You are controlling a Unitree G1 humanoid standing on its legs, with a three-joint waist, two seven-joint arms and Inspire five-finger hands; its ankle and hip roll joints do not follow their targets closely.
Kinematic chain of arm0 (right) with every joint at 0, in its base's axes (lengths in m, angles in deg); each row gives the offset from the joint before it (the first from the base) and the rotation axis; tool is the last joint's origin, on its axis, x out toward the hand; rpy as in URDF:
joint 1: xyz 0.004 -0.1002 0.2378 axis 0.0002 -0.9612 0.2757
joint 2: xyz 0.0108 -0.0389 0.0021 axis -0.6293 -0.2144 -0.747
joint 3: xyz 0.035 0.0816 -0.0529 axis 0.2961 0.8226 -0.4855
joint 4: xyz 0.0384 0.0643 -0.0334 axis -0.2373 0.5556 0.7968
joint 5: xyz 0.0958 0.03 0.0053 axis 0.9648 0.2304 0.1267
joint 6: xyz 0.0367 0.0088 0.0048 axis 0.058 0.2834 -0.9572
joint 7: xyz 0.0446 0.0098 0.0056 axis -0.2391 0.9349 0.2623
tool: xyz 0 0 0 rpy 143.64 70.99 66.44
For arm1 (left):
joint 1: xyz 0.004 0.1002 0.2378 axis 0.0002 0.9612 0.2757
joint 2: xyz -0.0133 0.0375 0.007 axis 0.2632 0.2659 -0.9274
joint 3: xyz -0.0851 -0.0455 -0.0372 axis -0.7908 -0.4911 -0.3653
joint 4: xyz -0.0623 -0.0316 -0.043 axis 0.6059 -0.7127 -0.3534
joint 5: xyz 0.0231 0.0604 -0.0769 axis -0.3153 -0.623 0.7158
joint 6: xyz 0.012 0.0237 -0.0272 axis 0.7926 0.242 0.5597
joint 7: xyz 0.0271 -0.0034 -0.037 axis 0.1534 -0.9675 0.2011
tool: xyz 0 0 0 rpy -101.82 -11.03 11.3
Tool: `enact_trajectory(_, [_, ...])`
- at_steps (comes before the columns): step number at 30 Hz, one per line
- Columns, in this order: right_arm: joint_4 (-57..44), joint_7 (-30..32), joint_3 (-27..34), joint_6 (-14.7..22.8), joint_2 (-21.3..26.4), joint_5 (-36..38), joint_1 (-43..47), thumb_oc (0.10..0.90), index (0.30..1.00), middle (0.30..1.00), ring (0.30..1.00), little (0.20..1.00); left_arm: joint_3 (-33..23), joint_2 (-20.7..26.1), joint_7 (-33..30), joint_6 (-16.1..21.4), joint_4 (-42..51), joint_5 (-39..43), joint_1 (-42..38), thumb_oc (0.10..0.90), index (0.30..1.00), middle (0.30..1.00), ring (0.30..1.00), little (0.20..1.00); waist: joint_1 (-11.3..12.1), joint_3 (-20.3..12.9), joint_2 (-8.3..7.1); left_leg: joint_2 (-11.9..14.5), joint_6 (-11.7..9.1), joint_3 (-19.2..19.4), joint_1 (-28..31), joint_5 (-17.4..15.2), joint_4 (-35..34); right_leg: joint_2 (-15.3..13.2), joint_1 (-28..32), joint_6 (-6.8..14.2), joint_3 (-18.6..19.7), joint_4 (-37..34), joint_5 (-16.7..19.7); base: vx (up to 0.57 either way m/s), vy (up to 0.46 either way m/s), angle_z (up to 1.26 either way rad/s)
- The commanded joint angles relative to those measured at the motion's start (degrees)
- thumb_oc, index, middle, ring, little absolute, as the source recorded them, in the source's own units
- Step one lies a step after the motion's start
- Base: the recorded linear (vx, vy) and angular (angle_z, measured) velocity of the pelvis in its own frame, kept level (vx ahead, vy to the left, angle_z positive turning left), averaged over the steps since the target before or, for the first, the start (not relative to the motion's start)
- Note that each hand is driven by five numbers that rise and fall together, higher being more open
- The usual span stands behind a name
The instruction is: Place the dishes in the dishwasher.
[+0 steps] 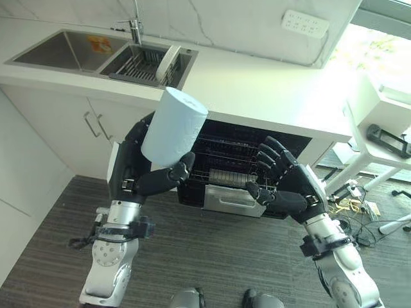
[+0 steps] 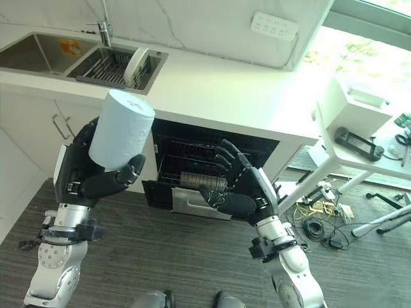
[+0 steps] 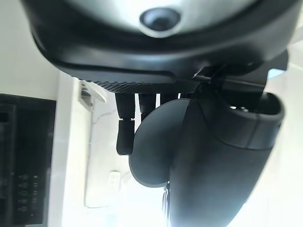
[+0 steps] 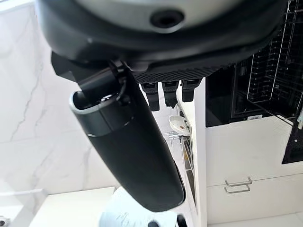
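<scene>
Holding a pale blue cup [image 1: 174, 126] up high in the left hand [image 1: 157, 181], thumb and fingers wrapped round it. Cup upside down, at about 10 o'clock from the open dishwasher [image 1: 239, 168], not in it yet. Right hand [image 1: 280, 181] at 3 o'clock from the cup, fingers spread loose, gripping nothing, hovering in front of the dishwasher opening.

Task looks only begun. No dishes clearly seen in the wire rack [image 1: 221, 165]; too dark to be sure. Still to do: bring the cup down and across, set it in the rack.

More to load, likely: a white plate [image 1: 168, 63] standing on edge in the sink basket [image 1: 138, 67], way up at 12 o'clock. Tap [image 1: 135, 24] behind it. Countertop [image 1: 257, 90] right above the dishwasher, so a low reach under its edge needed. Right hand sitting in the way of the opening. Cables [image 1: 353, 205] on the floor at 3 o'clock.
</scene>
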Motion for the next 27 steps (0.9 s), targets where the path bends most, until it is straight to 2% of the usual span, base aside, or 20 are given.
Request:
enact_trajectory(1, [-3.6,-1.0,3.1,6.3,-0.5,0.4,4.6,0.800,0.900,0.900,0.900,0.900,-0.1,1.2,-0.6,6.1,10.1,-1.0,-4.5,0.400,0.300,0.300,0.300,0.300,-0.3,-1.3,-0.25,0.1,-2.1,-7.8,4.7,-4.4,-5.4,0.8,-3.3,2.9,0.4,-1.3,2.8,0.20,-0.200,-0.20])
enact_trajectory(2, [-3.9,-1.4,3.2,6.1,-0.5,0.5,4.3,0.800,0.900,0.900,0.900,0.900,-0.2,1.2,-0.8,6.3,10.3,-1.1,-4.2,0.400,0.300,0.300,0.300,0.300,-0.6,-1.2,-0.43,-0.2,-1.9,-8.0,5.2,-4.9,-5.4,0.9,-4.2,3.1,0.9,-1.3,3.8,0.22,-0.254,-0.04])
enact_trajectory(3, [-4.4,-2.1,3.6,6.1,-0.3,0.6,3.4,0.800,0.900,0.900,0.900,0.900,-0.4,1.1,-0.7,6.6,10.8,-0.8,-3.5,0.400,0.300,0.300,0.300,0.300,-0.9,-1.4,-0.58,-0.1,-1.7,-7.8,5.5,-5.6,-5.4,1.5,-3.9,3.2,1.3,-1.3,2.1,0.24,-0.301,0.00])
enact_trajectory(8, [-5.9,-1.7,4.3,5.6,1.0,2.6,2.6,0.800,0.900,0.900,0.900,0.900,0.5,0.6,-1.1,7.0,11.4,-0.6,-2.4,0.400,0.300,0.300,0.300,0.300,-2.0,-2.9,-1.08,2.2,-2.3,-4.7,7.4,-6.9,-5.4,2.8,-3.6,2.8,0.2,-1.3,-0.2,0.19,-0.312,0.21])
enact_trajectory(11, [-6.3,-0.3,4.7,4.9,1.6,2.6,2.8,0.800,0.900,0.900,0.900,0.900,1.5,-0.2,-0.7,6.6,11.7,0.2,-1.8,0.400,0.300,0.300,0.300,0.300,-3.2,-3.7,-0.02,4.6,-3.8,-2.8,10.8,-7.3,-5.4,4.4,-1.7,0.9,-0.6,-1.3,-2.2,0.28,-0.355,0.25])
enact_trajectory(12, [-6.5,-0.3,5.2,4.3,2.2,3.2,2.6,0.800,0.900,0.900,0.900,0.900,1.8,-0.4,-0.9,6.3,11.9,1.1,-1.7,0.400,0.300,0.300,0.300,0.300,-3.3,-3.7,-0.02,4.8,-4.7,-3.0,12.1,-5.7,-5.4,4.9,-0.8,-0.1,-0.3,-1.3,-2.8,0.31,-0.398,0.20])
enact_trajectory(13, [-7.2,-0.9,5.7,3.8,3.0,3.8,2.1,0.800,0.900,0.900,0.900,0.900,1.8,-0.8,-1.2,6.5,12.8,1.0,-1.1,0.400,0.300,0.300,0.300,0.300,-2.4,-3.5,-0.54,3.3,-5.4,-4.4,12.4,-0.5,-5.4,5.3,0.5,-1.2,0.8,-1.3,-3.9,0.25,-0.330,0.03])
enact_trajectory(14, [-7.2,-1.2,5.8,3.8,3.7,3.8,2.0,0.800,0.900,0.900,0.900,0.900,1.8,-0.9,-1.5,6.9,13.0,1.1,-0.6,0.400,0.300,0.300,0.300,0.300,-1.8,-3.1,-1.13,1.8,-5.5,-5.2,11.4,2.0,-5.4,5.3,1.1,-1.8,1.9,-1.3,-4.5,0.13,-0.169,-0.04])
enact_trajectory(15, [-7.2,-1.0,5.7,3.6,4.1,3.6,2.2,0.800,0.900,0.900,0.900,0.900,1.8,-1.0,-1.6,7.1,12.9,1.3,-0.6,0.400,0.300,0.300,0.300,0.300,-1.3,-2.8,-1.25,1.4,-5.3,-5.5,9.3,2.3,-5.4,5.6,1.7,-1.9,2.6,-1.3,-5.0,0.03,-0.038,-0.14])
enact_trajectory(16, [-7.0,-0.5,5.4,3.3,4.5,3.5,2.8,0.800,0.900,0.900,0.900,0.900,1.8,-1.1,-1.7,7.0,12.9,1.5,-0.7,0.400,0.300,0.300,0.300,0.300,-1.1,-2.6,-1.06,1.3,-5.1,-5.5,8.0,1.4,-5.4,6.0,2.1,-1.8,3.0,-1.3,-5.4,0.00,0.054,-0.28])
enact_trajectory(17, [-6.3,0.1,4.6,3.0,4.7,3.2,3.8,0.800,0.900,0.900,0.900,0.900,1.8,-1.3,-1.9,6.9,12.6,1.7,-0.6,0.400,0.300,0.300,0.300,0.300,-1.1,-2.6,-0.07,2.4,-5.1,-5.2,6.4,0.0,-5.4,6.9,2.2,-1.7,2.8,-1.3,-5.8,0.00,0.138,-0.36])
enact_trajectory(18, [-5.9,0.1,4.1,3.1,4.5,2.9,4.3,0.800,0.900,0.900,0.900,0.900,1.8,-1.4,-1.7,7.3,12.3,1.9,-0.2,0.400,0.300,0.300,0.300,0.300,-1.2,-2.6,1.19,4.6,-6.1,-5.1,3.9,0.0,-5.4,7.8,2.4,-1.5,2.2,-1.3,-6.3,0.01,0.199,-0.23])
enact_trajectory(19, [-5.6,-0.2,4.0,3.6,4.4,2.5,4.3,0.800,0.900,0.900,0.900,0.900,1.8,-1.4,-1.3,8.1,12.1,2.0,0.3,0.400,0.300,0.300,0.300,0.300,-1.3,-2.8,2.16,6.4,-7.4,-5.6,1.6,0.9,-5.4,8.4,2.6,-1.5,1.8,-1.3,-6.9,0.03,0.294,-0.08])
enact_trajectory(20, [-5.3,-0.3,4.1,4.2,4.5,1.7,4.4,0.800,0.900,0.900,0.900,0.900,2.5,-1.6,-1.5,8.7,11.6,1.5,-0.5,0.400,0.300,0.300,0.300,0.300,-1.0,-2.9,2.95,7.6,-9.0,-7.7,-1.3,2.9,-5.4,8.9,3.2,-1.7,1.7,-1.3,-8.2,0.05,0.300,-0.04])
enact_trajectory(24, [-5.9,0.1,5.0,3.8,4.4,2.4,4.3,0.800,0.900,0.900,0.900,0.900,2.6,-1.4,-2.0,8.2,10.3,0.8,-2.8,0.400,0.300,0.300,0.300,0.300,-1.5,-3.9,2.78,6.3,-7.8,-8.7,-0.4,0.6,-5.4,7.0,4.1,-0.8,1.0,-1.3,-8.5,0.09,0.333,-0.21])
enact_trajectory(27, [-6.4,0.1,4.2,3.5,2.8,1.0,4.6,0.800,0.900,0.900,0.900,0.900,1.3,-0.4,-1.5,7.4,10.2,0.3,-3.9,0.400,0.300,0.300,0.300,0.300,-0.5,-3.2,1.80,4.8,-6.6,-8.7,1.7,-0.9,-5.4,3.8,5.2,1.4,-0.5,-1.3,-6.7,0.14,0.304,0.28])
